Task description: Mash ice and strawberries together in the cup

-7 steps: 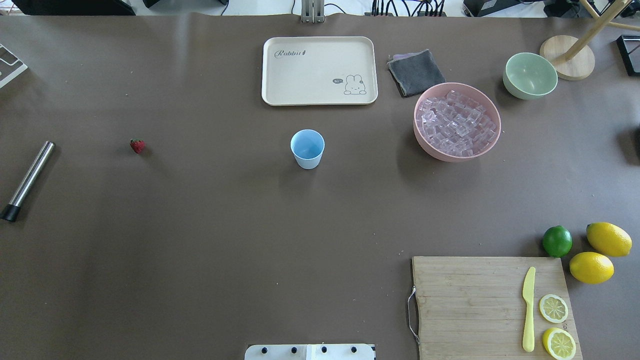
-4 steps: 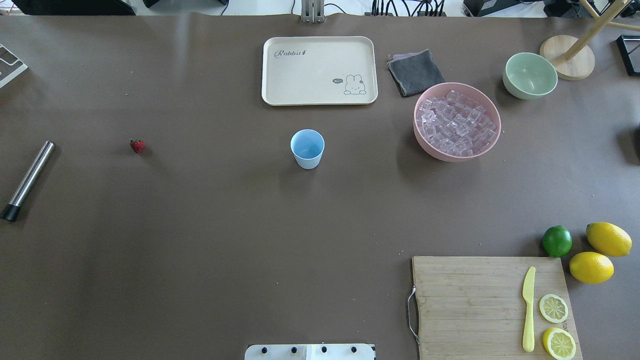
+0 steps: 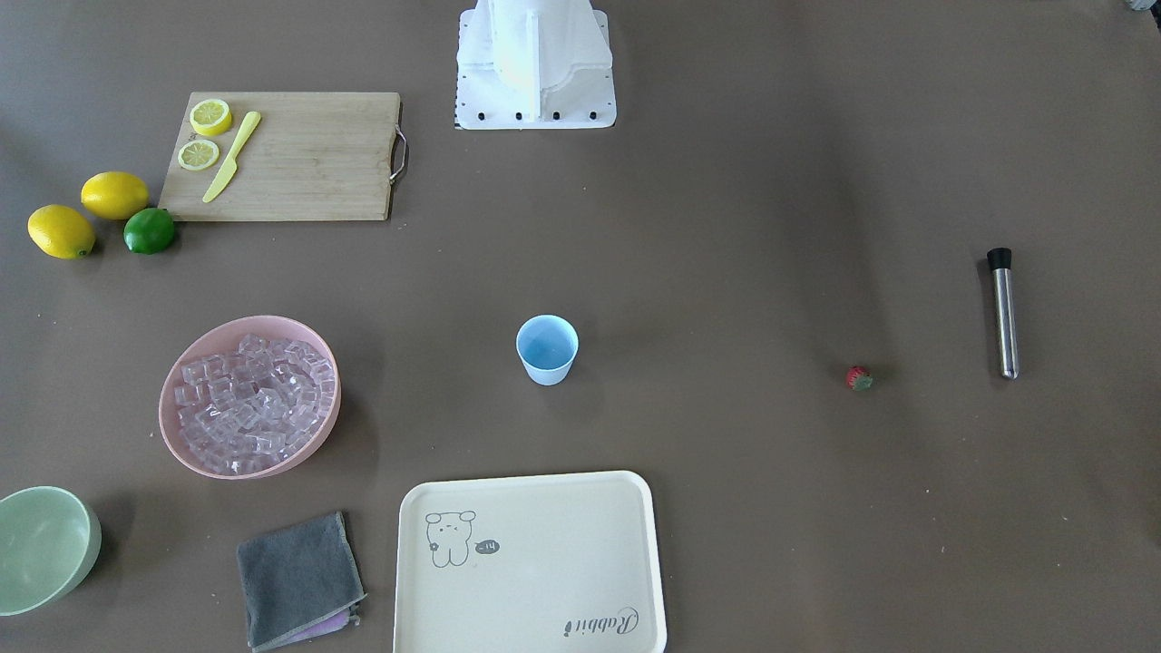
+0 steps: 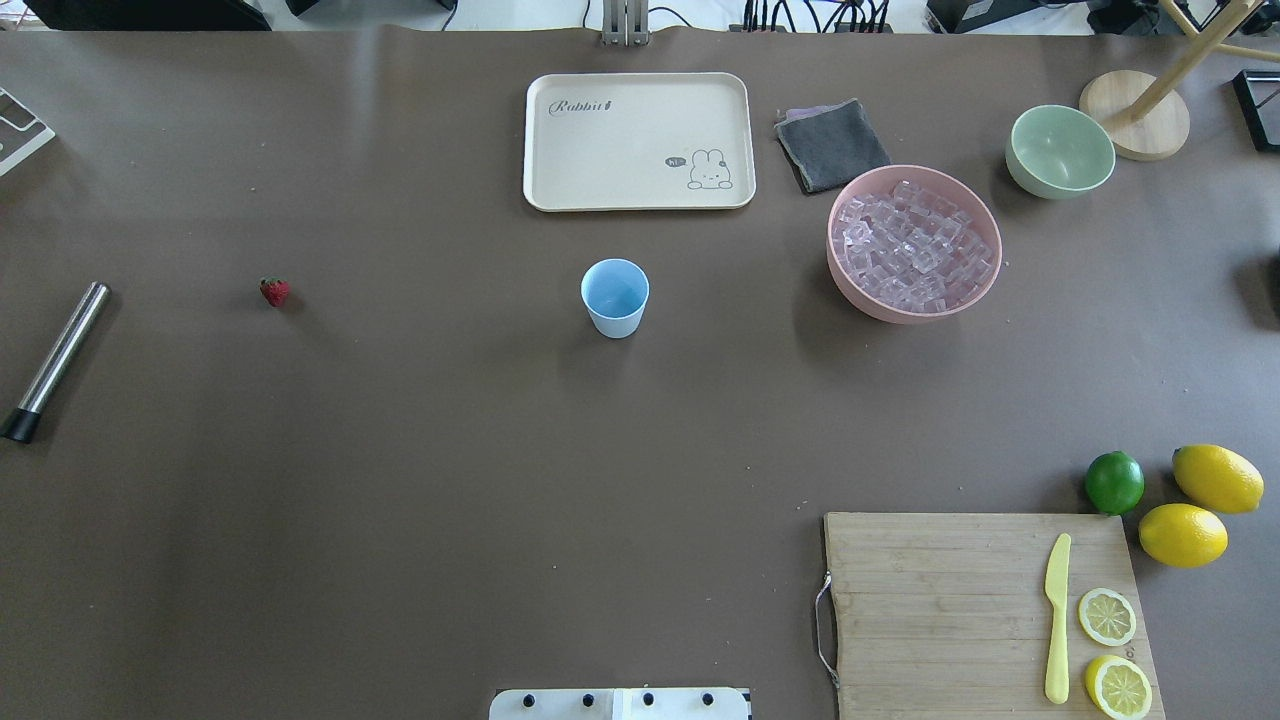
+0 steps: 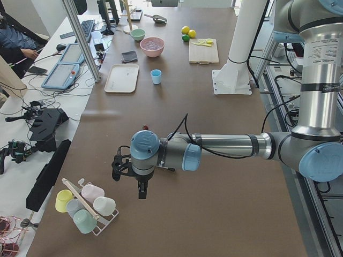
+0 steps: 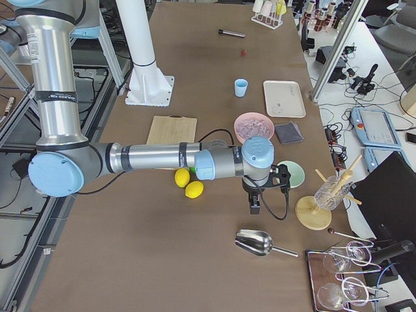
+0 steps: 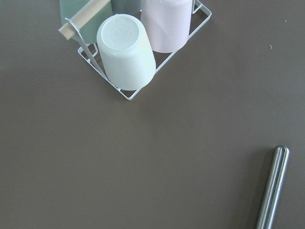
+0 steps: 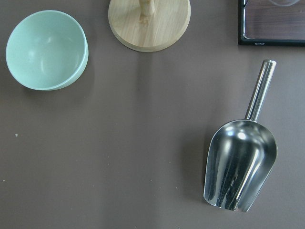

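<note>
The light-blue cup [image 4: 615, 297] stands upright and empty mid-table, also in the front view [image 3: 547, 349]. The tiny red strawberry [image 4: 274, 291] lies alone far to its left. The ice [image 4: 915, 245] fills a pink bowl [image 4: 840, 285] to the cup's right. My left gripper [image 5: 140, 188] hangs over the table's left end near a cup rack; it shows only in the exterior left view, so I cannot tell if it is open. My right gripper [image 6: 253, 207] hangs over the right end near the green bowl, seen only in the exterior right view; I cannot tell its state either.
A steel muddler [image 4: 55, 360] lies at the left edge. A cream tray [image 4: 638, 140] and grey cloth [image 4: 832, 145] lie behind the cup. A green bowl [image 8: 46, 50], metal scoop [image 8: 240, 164], cutting board [image 4: 940, 610], lemons and lime sit on the right. A cup rack [image 7: 138, 43] sits far left.
</note>
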